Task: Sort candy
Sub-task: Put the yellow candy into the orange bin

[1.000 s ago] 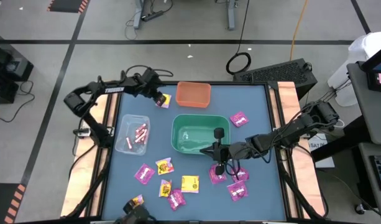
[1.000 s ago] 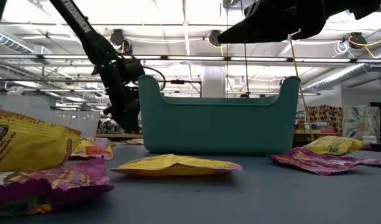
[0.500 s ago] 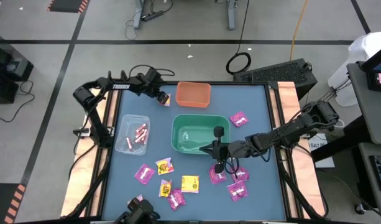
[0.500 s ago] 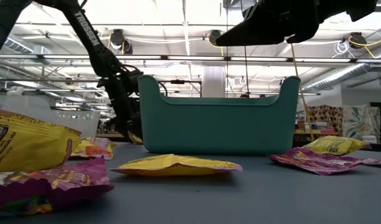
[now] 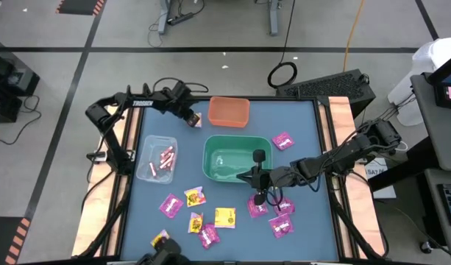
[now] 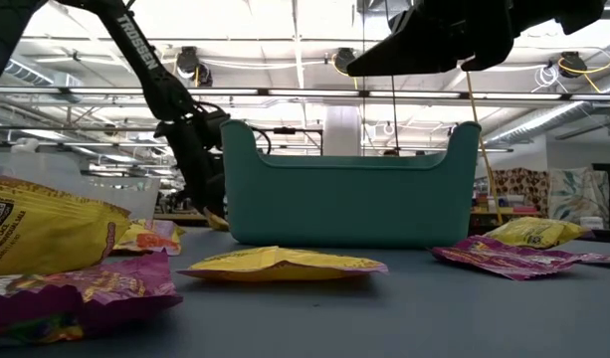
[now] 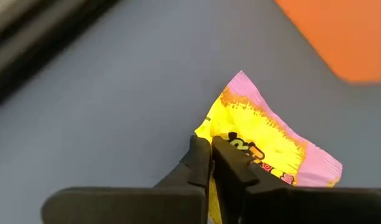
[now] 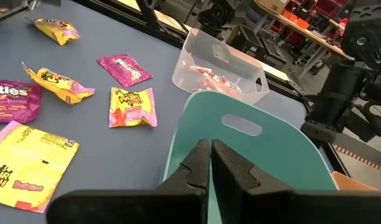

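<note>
A yellow candy packet with pink ends lies on the blue table just left of the orange bin. My left gripper is down at this packet, shut on its edge; the high view shows it just left of the orange bin. My right gripper hangs shut and holds nothing above the right rim of the green bin. More candy lies near the front: magenta packets, a yellow packet, and more magenta ones. Pink-white sticks lie in the clear bin. My left gripper pinches the yellow packet's near edge between its two fingertips. The fingers slant down onto it from above. The rest of the packet rests on the table, its pink end spread flat toward the orange bin.
The green bin stands mid-table, with the orange bin behind it and the clear bin to its left. A single magenta packet lies right of the green bin. Bare blue table shows at the far right.
My left gripper has sunk toward the table beside the orange bin, coming down onto the yellow packet. The packet has stayed where it lay.
</note>
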`<action>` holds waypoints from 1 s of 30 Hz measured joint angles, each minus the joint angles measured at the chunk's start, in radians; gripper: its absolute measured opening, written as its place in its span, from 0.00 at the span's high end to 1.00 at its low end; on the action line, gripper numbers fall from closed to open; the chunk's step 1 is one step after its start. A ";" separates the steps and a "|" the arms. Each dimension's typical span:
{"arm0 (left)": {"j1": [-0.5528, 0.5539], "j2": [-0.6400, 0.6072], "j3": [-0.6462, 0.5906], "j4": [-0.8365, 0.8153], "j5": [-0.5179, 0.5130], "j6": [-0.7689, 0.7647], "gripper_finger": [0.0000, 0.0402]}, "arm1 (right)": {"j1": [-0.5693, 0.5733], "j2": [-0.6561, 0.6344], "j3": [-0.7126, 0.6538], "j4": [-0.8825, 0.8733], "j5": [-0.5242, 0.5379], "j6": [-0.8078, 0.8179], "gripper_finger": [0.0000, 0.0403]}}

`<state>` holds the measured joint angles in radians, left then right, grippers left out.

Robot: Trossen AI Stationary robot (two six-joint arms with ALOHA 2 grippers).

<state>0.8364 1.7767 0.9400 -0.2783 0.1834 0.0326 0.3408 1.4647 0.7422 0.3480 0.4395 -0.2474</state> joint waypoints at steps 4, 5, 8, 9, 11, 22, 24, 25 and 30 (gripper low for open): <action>-0.002 -0.072 -0.002 -0.041 0.000 0.000 0.97 | 0.000 0.000 0.000 -0.002 0.000 0.000 0.98; -0.005 -0.095 -0.001 -0.057 0.000 0.000 0.98 | 0.000 0.000 0.000 -0.002 0.000 0.000 0.98; -0.015 -0.163 -0.001 -0.092 -0.001 0.000 0.99 | -0.002 0.000 0.000 -0.002 0.000 0.000 0.98; -0.021 -0.189 -0.001 -0.098 -0.001 0.000 0.99 | -0.002 0.000 0.000 -0.002 0.000 0.000 0.98; -0.034 -0.249 -0.001 -0.103 -0.001 0.000 0.99 | -0.003 0.000 0.000 -0.002 0.000 0.000 0.98; -0.162 -0.549 0.000 0.003 -0.003 0.231 0.99 | -0.008 0.000 0.000 0.000 0.001 0.001 0.98; -0.181 -0.586 0.000 0.024 -0.004 0.264 0.99 | -0.008 0.000 0.000 0.000 0.001 0.010 0.98; -0.190 -0.601 0.000 0.035 -0.004 0.283 0.99 | -0.008 0.000 0.000 0.000 0.001 0.017 0.98; -0.229 -0.656 0.001 0.042 -0.008 0.553 0.99 | -0.008 0.000 0.000 -0.001 0.000 0.046 0.98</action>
<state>0.6070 1.1211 0.9405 -0.2362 0.1757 0.5859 0.3328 1.4647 0.7422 0.3466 0.4400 -0.2016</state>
